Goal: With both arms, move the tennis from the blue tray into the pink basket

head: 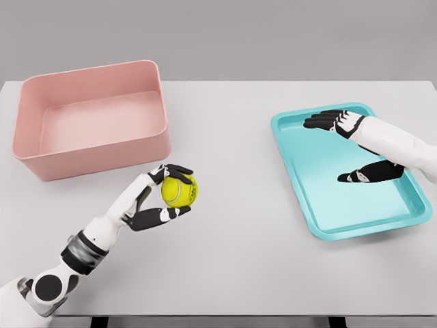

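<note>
The tennis ball (179, 190) is held by the left hand (158, 199), pinched between the fingers above and the thumb below, just above the grey table (239, 225) and a little left of centre. The blue tray (403, 220) at about three o'clock holds no ball now; the right hand (339, 123) is seen over its far end with fingers extended flat and holding nothing (the dark shape lower over the tray bed is its thumb).

The relation that matters is ball to pink basket (31, 164). From the ball, the basket lies toward eleven o'clock, its near wall close by and its open mouth beyond that wall. The left hand is plainly the nearer one; the right is well apart, across the table. Being round, the ball has no long axis to be aligned, so only height and direction count.

It is judged that the ball must be lifted over the near rim and carried toward eleven o'clock before release; a low carry could see the knuckles caught on the rim.
</note>
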Robot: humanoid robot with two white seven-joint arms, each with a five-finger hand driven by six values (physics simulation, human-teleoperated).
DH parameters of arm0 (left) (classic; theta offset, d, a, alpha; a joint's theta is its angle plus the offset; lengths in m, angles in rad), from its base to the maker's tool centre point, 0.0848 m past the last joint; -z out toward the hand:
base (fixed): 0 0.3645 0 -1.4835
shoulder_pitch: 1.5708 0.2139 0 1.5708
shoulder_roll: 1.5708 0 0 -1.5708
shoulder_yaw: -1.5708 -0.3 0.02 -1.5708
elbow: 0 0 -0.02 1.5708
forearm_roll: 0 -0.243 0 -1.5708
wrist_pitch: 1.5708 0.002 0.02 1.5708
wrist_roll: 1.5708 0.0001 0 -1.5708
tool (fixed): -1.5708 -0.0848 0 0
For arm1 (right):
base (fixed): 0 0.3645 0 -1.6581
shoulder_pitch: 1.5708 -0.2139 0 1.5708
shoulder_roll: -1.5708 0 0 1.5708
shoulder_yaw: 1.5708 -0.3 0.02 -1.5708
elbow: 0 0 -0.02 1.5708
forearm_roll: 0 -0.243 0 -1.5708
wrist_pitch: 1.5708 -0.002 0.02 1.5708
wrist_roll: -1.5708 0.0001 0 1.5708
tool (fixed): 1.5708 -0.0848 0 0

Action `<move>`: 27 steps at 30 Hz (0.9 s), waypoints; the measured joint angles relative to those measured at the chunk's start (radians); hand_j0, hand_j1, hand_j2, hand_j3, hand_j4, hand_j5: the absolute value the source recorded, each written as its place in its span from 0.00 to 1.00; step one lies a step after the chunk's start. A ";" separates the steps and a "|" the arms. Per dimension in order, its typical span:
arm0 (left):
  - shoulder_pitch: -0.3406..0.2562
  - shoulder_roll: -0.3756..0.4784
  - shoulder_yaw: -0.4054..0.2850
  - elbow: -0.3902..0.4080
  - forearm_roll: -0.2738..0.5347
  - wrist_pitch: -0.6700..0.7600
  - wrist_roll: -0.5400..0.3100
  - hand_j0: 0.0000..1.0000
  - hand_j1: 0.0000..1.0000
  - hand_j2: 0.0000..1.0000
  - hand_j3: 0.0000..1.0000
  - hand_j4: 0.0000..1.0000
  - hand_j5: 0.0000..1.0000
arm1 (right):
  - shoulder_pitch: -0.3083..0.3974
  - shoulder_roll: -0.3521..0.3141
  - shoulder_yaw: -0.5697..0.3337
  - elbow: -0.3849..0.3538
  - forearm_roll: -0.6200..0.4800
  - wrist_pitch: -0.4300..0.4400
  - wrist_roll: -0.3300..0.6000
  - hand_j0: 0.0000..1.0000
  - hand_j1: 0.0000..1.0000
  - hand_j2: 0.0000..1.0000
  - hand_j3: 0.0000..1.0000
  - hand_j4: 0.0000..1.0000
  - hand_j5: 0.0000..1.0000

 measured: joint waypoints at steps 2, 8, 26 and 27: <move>-0.006 0.001 0.001 0.000 0.000 -0.016 0.000 0.52 0.52 0.52 0.52 0.52 0.52 | 0.000 0.000 0.000 0.000 0.000 0.000 0.000 1.00 1.00 1.00 1.00 1.00 1.00; -0.032 0.001 0.024 -0.001 0.000 -0.057 0.001 0.52 0.52 0.52 0.52 0.52 0.52 | -0.002 -0.001 0.000 0.000 0.000 -0.001 0.000 1.00 1.00 1.00 1.00 1.00 1.00; -0.098 0.004 0.179 0.008 0.015 -0.050 0.002 0.49 0.49 0.49 0.49 0.49 0.49 | -0.002 0.002 0.000 -0.003 0.001 0.004 0.000 1.00 1.00 1.00 1.00 1.00 1.00; -0.098 0.004 0.191 0.009 0.015 -0.043 0.002 0.49 0.49 0.49 0.49 0.49 0.49 | -0.002 0.002 0.000 -0.003 0.001 0.004 0.000 1.00 1.00 1.00 1.00 1.00 1.00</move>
